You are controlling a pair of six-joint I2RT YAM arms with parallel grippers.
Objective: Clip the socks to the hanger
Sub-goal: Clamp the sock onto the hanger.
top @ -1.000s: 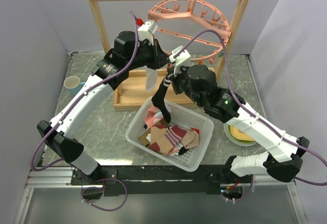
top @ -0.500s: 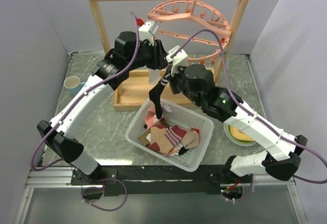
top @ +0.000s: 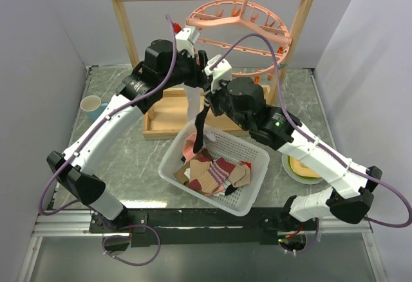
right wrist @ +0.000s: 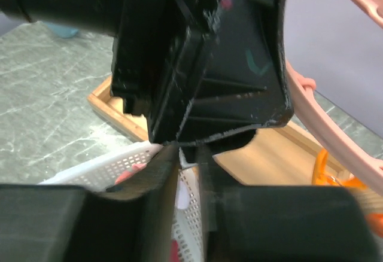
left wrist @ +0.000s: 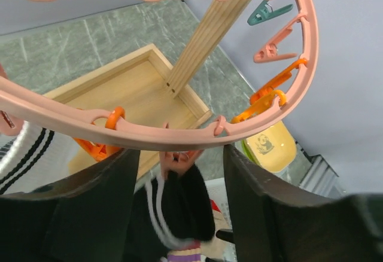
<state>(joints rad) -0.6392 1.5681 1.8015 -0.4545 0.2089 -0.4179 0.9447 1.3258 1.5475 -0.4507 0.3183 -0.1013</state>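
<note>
Lifted clear of the white mesh basket [top: 168, 166], a black, white-striped sock [left wrist: 185, 208] now dangles from a small pink clip [left wrist: 179, 157] under the salmon-pink round plastic hanger [left wrist: 149, 135]. The left gripper [left wrist: 179, 149] has spread wide, apparently letting the clip bite; the right gripper [right wrist: 187, 154] stands narrowly parted, seemingly holding nothing.
</note>
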